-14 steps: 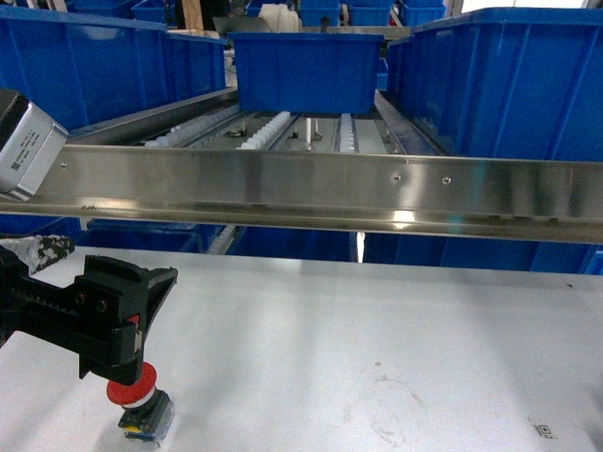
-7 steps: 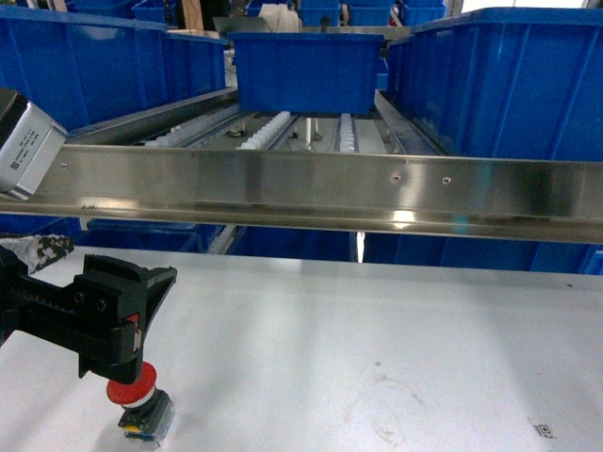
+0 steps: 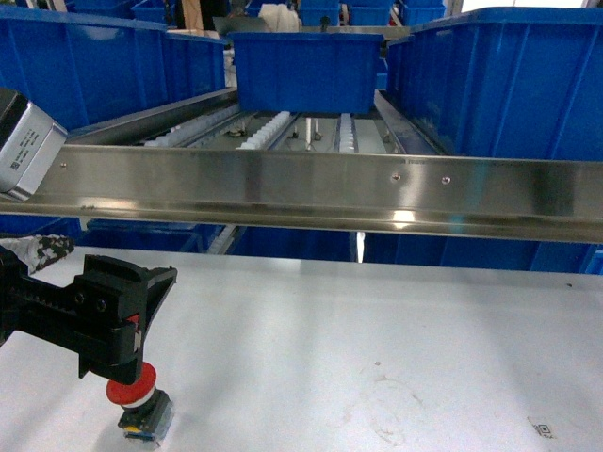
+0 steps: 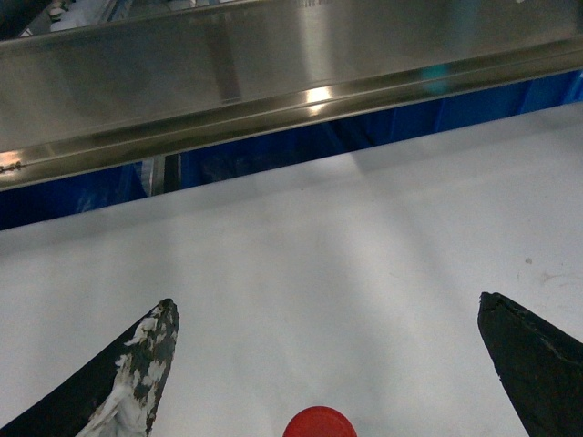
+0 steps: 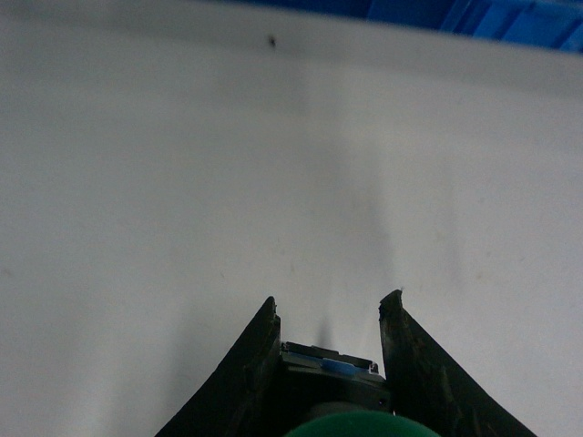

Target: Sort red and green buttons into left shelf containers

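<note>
Bright overhead light glares off the steel rail; soft shadows beneath it, wrist views slightly blurred.

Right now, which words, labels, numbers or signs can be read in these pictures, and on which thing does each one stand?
No text can be read for certain.
Label on the grey box at the far left of the head view: lines of print, too small and blurred to read.
Small square code mark on the white table: a pattern, not legible.
Red button, left gripper, blue bins: no writing seen.
</note>
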